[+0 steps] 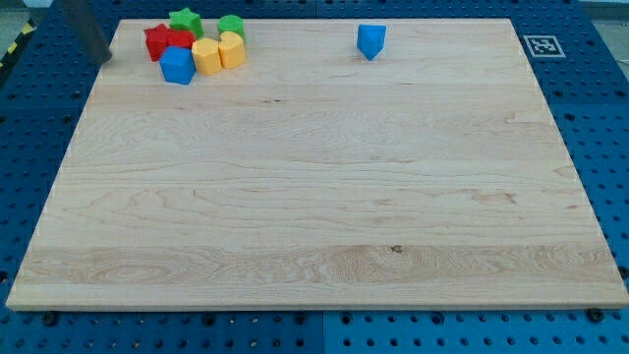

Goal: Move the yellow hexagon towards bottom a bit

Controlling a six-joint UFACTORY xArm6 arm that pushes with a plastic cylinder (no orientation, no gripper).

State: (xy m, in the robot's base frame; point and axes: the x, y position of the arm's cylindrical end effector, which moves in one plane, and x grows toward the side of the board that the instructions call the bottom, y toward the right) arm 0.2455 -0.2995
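Several blocks are clustered at the top left of the wooden board (314,197). Two yellow blocks touch side by side: the left one (207,56) looks six-sided, like the hexagon, and the right one (232,49) is heart-shaped. A blue block (178,66) sits just left of and below them. Two red blocks (157,41) (181,39), a green star (185,21) and a round green block (232,25) lie above. My tip (103,57) is a blurred dark rod at the board's top left corner, left of the cluster and touching no block.
A lone blue block (371,41) stands near the top edge, right of centre. A black-and-white marker tag (543,45) sits off the board's top right corner. Blue perforated table (600,118) surrounds the board.
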